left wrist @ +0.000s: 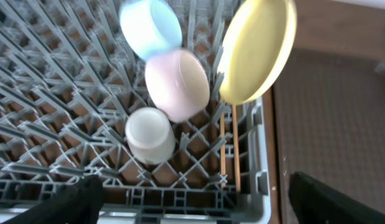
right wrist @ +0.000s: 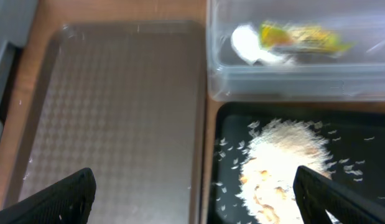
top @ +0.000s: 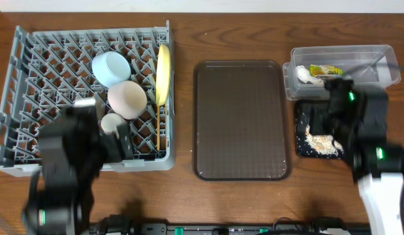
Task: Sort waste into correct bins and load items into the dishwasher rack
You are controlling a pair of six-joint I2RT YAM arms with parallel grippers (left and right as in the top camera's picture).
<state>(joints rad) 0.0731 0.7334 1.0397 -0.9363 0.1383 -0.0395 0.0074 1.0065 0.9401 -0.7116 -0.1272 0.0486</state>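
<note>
The grey dishwasher rack [top: 32,65] holds a light blue bowl [top: 110,67], a white bowl [top: 127,98], a small pale cup [top: 112,123], a yellow plate [top: 163,73] on edge and wooden chopsticks [left wrist: 229,149]. The clear tub [top: 371,62] holds the yellow-green wrapper [top: 326,70] and the white scrap [top: 304,75]. The black tray [top: 299,121] holds beige crumbly scraps [top: 321,143]. My left gripper [left wrist: 195,199] is open and empty above the rack's front edge. My right gripper [right wrist: 195,196] is open and empty above the black tray's left edge.
A large brown serving tray [top: 241,121] lies between the rack and the bins. The wooden table [top: 182,39] runs round all of them.
</note>
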